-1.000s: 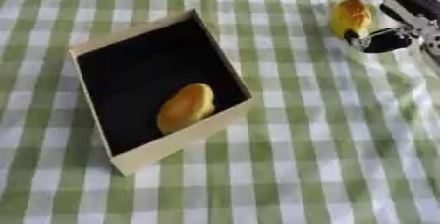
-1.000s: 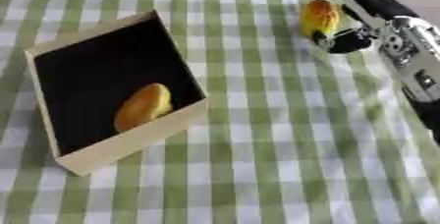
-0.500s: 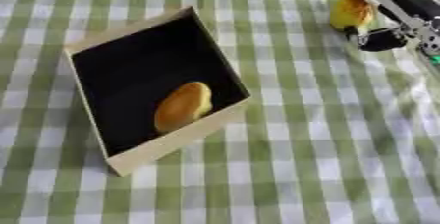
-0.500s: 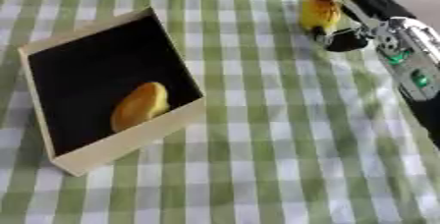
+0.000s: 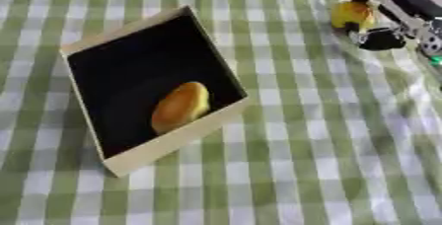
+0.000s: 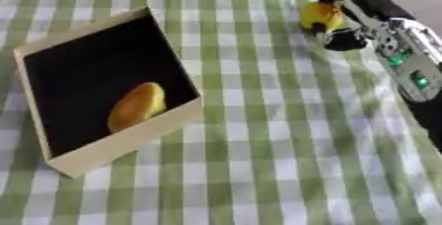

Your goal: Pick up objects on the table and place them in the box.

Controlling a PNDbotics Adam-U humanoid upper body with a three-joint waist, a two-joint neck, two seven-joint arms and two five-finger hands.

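Observation:
A cream box (image 5: pixel 179 140) with a black inside lies on the green-checked cloth at the left. A yellow-orange oval object (image 5: pixel 179 106) rests inside it near the front wall. At the far right, my right hand (image 6: pixel 352 18) is curled round a small yellow-orange object (image 6: pixel 317 16), which sits between the fingers and thumb just above the cloth. The right forearm runs off toward the right edge. My left hand shows in neither view.
The green and white checked cloth (image 5: pixel 293 169) covers the whole table, with slight wrinkles at the right. Nothing else lies on the cloth between the box and my right hand.
The whole picture has shifted a little, so the camera moved. My right hand still holds the yellow object at about the same far-right spot.

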